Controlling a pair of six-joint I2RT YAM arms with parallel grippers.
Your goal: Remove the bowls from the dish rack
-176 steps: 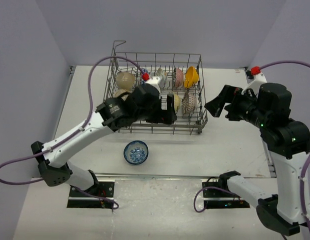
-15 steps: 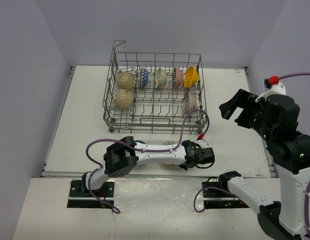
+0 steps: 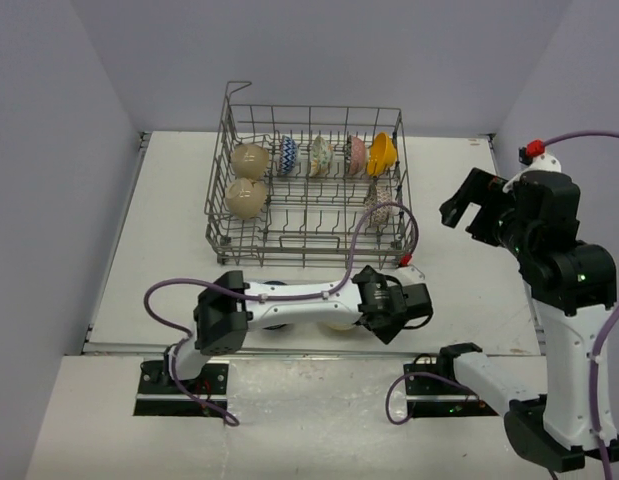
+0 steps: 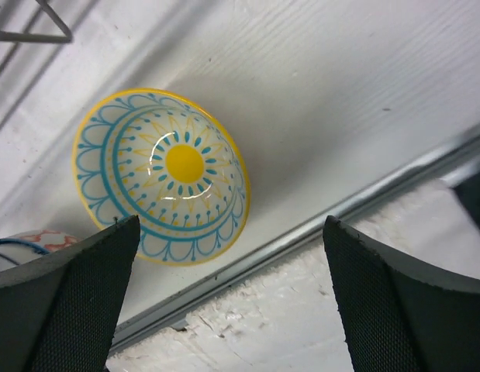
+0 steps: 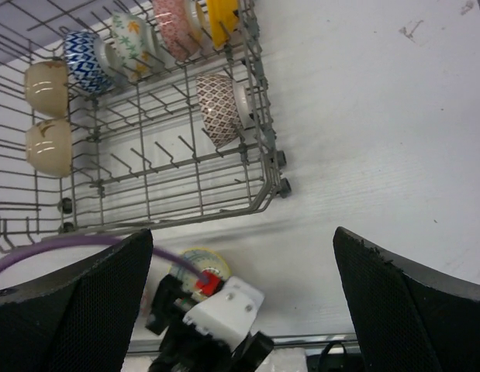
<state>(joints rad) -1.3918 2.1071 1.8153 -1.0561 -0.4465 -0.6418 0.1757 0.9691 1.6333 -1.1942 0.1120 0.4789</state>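
Seven bowls sit among the tines of the dish rack [image 3: 289, 262] in the overhead view. Two are plain beige bowls [image 3: 249, 160] at the far end from the right pincer [image 3: 467, 205]. A brown-patterned bowl [image 3: 377, 203] stands alone at the end nearest it. That pincer hovers beside the rack with its jaws spread and nothing between them. The left pincer [image 3: 397, 308] lies low on the rack's near side, and its arm hides whatever is beneath it. By my judgement the right arm is better placed for the brown-patterned bowl.

From the left wrist, both fingers [image 4: 69, 302] stand wide apart and hold nothing. A yellow-rimmed bowl [image 4: 162, 174] rests on the table [image 4: 340, 93] just ahead of them, clear of both pads. A red-and-blue bowl [image 4: 26, 240] peeps out behind one finger. The overhead view barely shows either bowl.

From the right wrist, the rack lies ahead between the spread fingers. The brown-patterned bowl is tipped on edge, its opening facing along the rack's long side. A grasp would likely close across its rim.
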